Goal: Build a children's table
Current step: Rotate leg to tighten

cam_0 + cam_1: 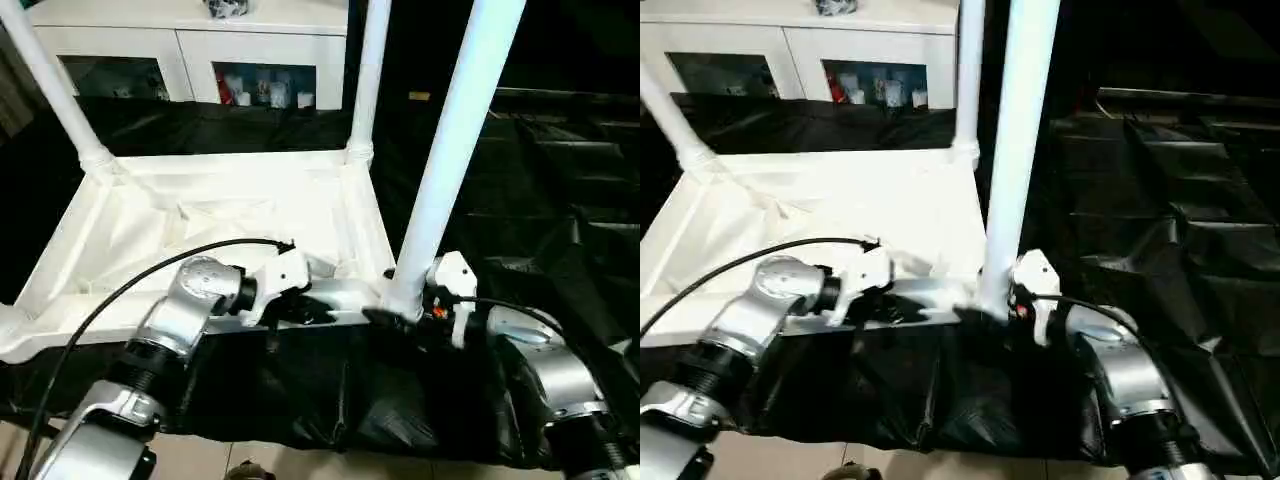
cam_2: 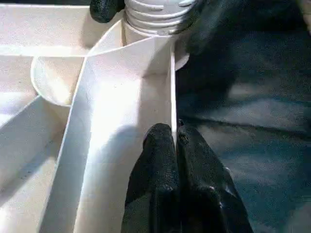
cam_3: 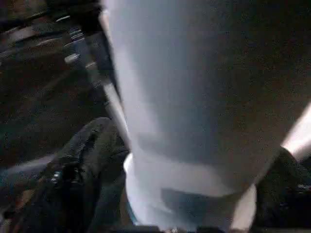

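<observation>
The white tabletop lies upside down on black cloth, ribbed underside facing up. Four white legs stand in its corner sockets: far left, far right, near left and near right. My left gripper is shut on the thin near rim of the tabletop, close to the near right socket. My right gripper straddles the base of the near right leg. Its fingers stand open, one on each side of the leg and just off it.
A white cabinet with glass-fronted compartments stands behind the tabletop. Black cloth covers the surface and hangs over its near edge. A black cable arcs over my left forearm. Dark draped shapes rise on the right.
</observation>
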